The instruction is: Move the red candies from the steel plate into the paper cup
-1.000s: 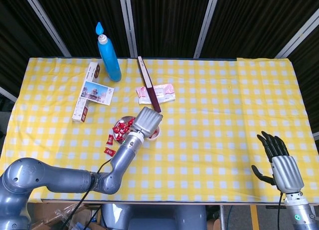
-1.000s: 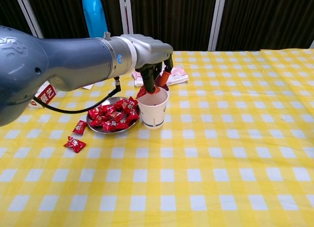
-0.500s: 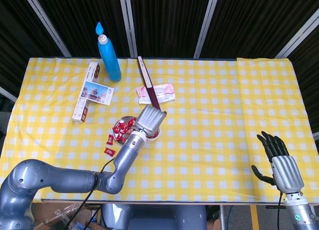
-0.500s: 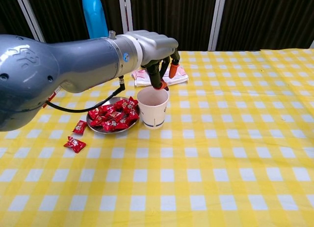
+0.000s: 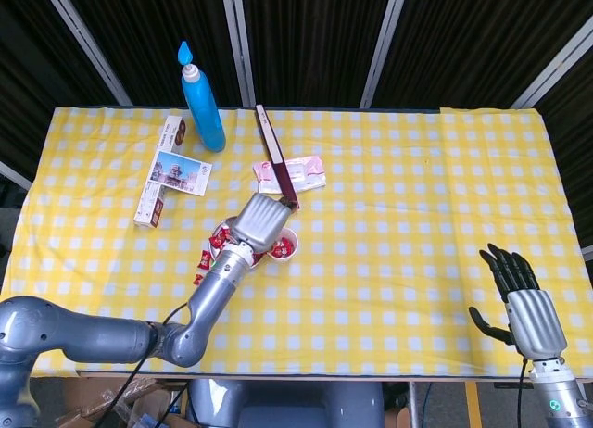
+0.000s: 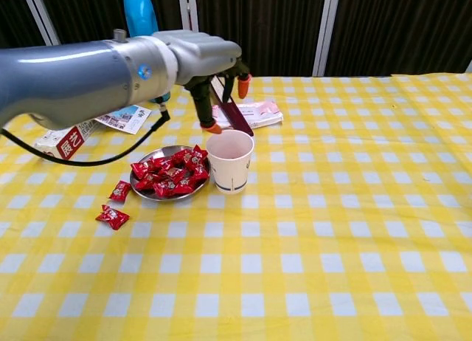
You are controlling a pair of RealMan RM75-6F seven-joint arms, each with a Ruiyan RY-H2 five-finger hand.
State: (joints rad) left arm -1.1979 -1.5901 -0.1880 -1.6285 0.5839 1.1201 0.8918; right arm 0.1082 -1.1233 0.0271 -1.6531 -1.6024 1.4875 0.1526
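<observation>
- Yellow-and-white checked tablecloth (image 6: 332, 230) covers the whole table, with dark slatted panels behind it.
- Left hand (image 6: 209, 68) hangs in the air above the steel plate (image 6: 151, 192) and just to the plate side of the paper cup (image 6: 230, 161). Its fingers (image 6: 200, 108) are loosely spread and pointing down, orange tips showing, and there's nothing in them as far as I can see. It isn't touching the cup or the candies.
- Red candies (image 6: 168, 173) are still heaped on the plate, which sits touching or nearly touching the cup's left side.
- In the head view you can see red inside the cup, so at least one candy is in there.
- Two stray candies (image 6: 112, 217) (image 6: 120, 190) lie on the cloth just left of the plate.
- Right hand (image 5: 524, 308) is way off at the near right corner of the table, palm down, fingers straight and apart, holding nothing.
- Other stuff at the back: a blue bottle (image 5: 201, 104), a long dark flat stick (image 5: 276, 157) lying over a pink packet (image 5: 301, 172), plus a postcard (image 5: 180, 173) and a small red-and-white box (image 5: 152, 206).
</observation>
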